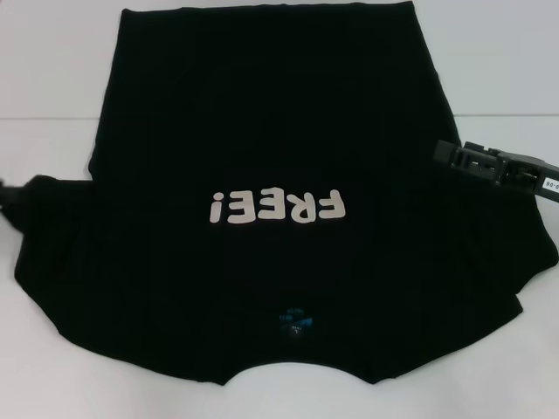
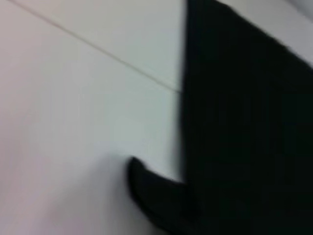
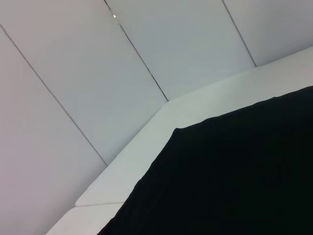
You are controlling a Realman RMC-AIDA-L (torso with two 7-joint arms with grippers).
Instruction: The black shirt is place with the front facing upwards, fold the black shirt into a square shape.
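Observation:
The black shirt [image 1: 271, 140] lies spread front-up on the white table [image 1: 52, 61]. Its off-white "FREE!" lettering [image 1: 278, 208] reads upside down to me, and the collar with its blue label [image 1: 293, 320] is nearest me. Both sleeves stick out from the body. My right gripper [image 1: 489, 164] sits at the shirt's right edge, by the sleeve. Only a dark tip of my left gripper [image 1: 9, 194] shows at the far left, against the left sleeve. Black cloth [image 2: 244, 137] fills one side of the left wrist view, and the shirt's hem corner [image 3: 230, 181] shows in the right wrist view.
The white table top [image 1: 515, 70] extends around the shirt on all sides. A seam line [image 1: 44, 116] crosses it at the back. In the right wrist view, grey wall panels [image 3: 98, 58] stand behind the table's far edge.

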